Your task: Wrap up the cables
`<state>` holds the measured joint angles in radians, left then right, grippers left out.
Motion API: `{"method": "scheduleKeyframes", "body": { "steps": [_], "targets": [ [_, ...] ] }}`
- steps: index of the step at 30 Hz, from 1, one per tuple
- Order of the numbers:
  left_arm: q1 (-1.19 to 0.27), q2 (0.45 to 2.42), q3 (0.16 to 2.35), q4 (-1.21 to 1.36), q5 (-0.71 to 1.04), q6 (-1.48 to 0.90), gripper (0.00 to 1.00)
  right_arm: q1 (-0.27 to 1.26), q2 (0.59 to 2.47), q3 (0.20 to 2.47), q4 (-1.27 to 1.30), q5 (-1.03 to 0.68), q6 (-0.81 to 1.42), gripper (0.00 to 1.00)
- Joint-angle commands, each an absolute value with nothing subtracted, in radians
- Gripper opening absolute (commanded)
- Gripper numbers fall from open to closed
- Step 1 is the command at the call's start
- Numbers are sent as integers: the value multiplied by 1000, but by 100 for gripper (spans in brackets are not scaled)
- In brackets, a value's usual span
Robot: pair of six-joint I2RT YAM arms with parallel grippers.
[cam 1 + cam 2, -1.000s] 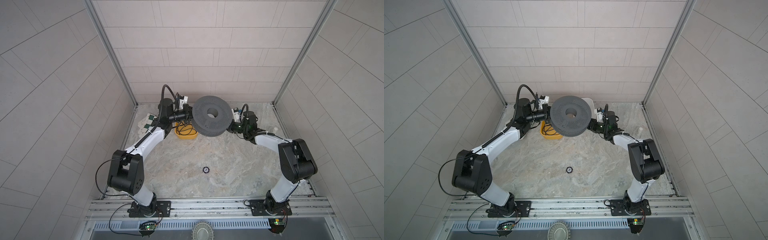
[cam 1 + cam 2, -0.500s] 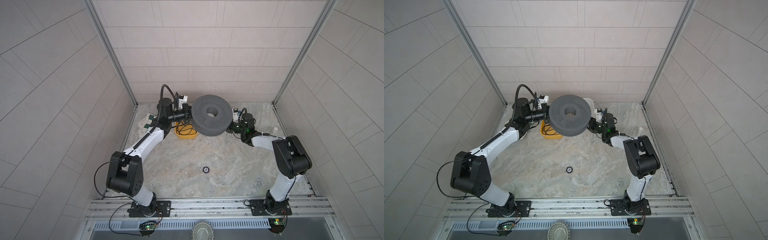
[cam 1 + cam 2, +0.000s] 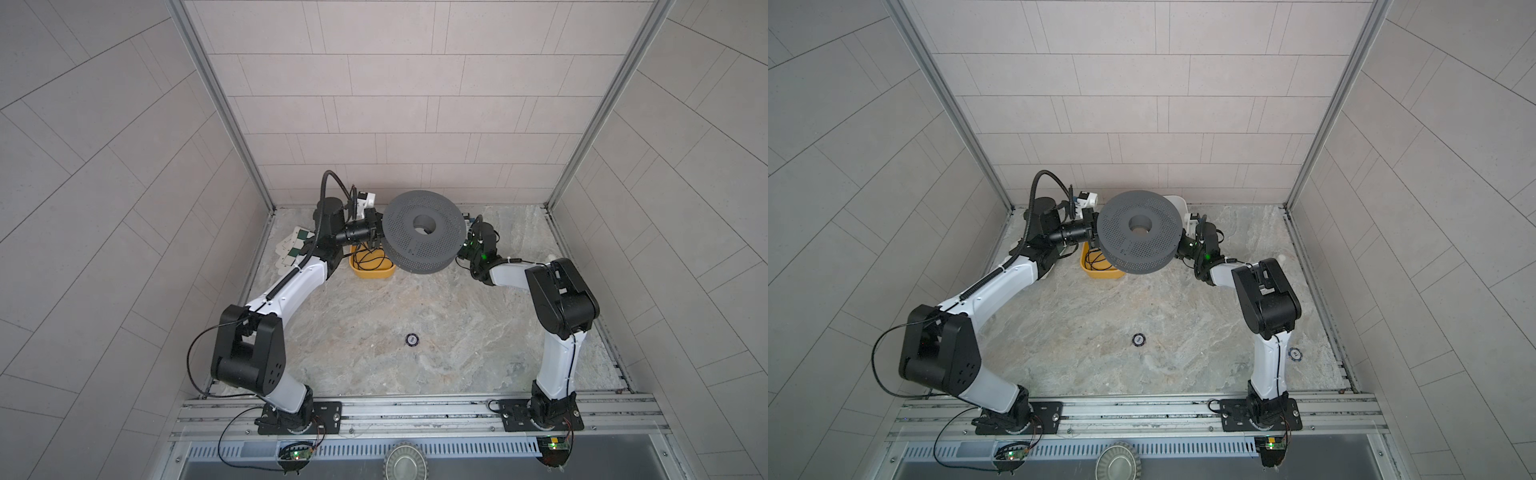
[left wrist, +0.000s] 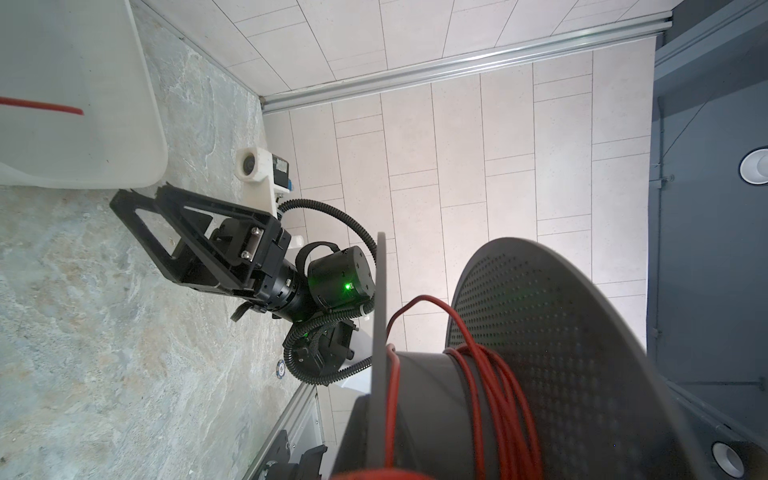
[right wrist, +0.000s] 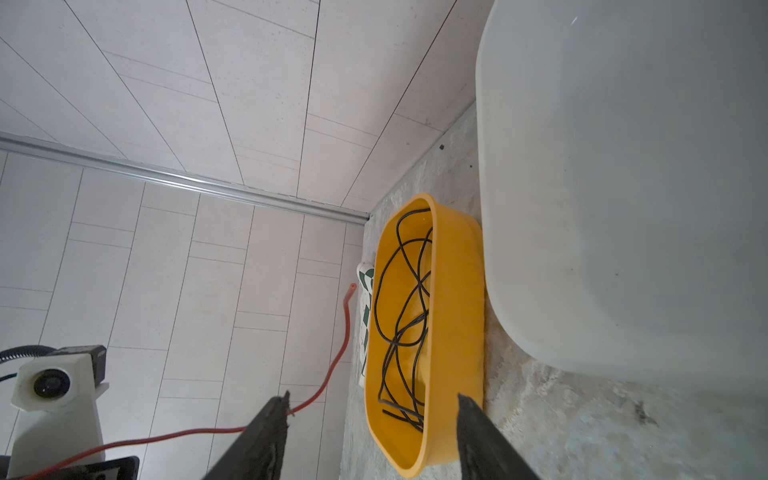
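Since a second ago the right arm's elbow has swung up and left in both top views, toward the grey reel (image 3: 422, 237), while the reel has hardly shifted. The left pincer (image 3: 376, 232) sits together, clamped on the reel's rim, and holds it clear of the worktop (image 3: 374, 332). The right pincer (image 5: 372, 397) stands with its fingers apart and nothing between them. The red cable (image 4: 478, 374) is wound in several loose turns on the reel's core. In the right wrist view its free end (image 5: 345, 332) comes in from the lower left of the frame and crosses the tip of one finger (image 5: 274, 419). Whether it touches that finger I cannot tell. The yellow tub (image 5: 457, 291) holds a tangled black cable (image 5: 399, 311). The white tub (image 5: 623, 187) stands just beside it, and its contents cannot be made out.
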<state>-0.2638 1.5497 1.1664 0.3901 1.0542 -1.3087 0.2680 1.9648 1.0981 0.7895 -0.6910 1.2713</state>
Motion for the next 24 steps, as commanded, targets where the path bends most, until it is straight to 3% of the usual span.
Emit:
{"method": "scheduleKeyframes", "body": {
  "steps": [1,24],
  "targets": [
    [-260,1492,1166,486,1074,-1331,0,293,1987,1148,817,-662,1308,63],
    [-265,1466,1125,520,1069,-1354,0,351,2146,1344,781,-596,1337,59]
  ]
}}
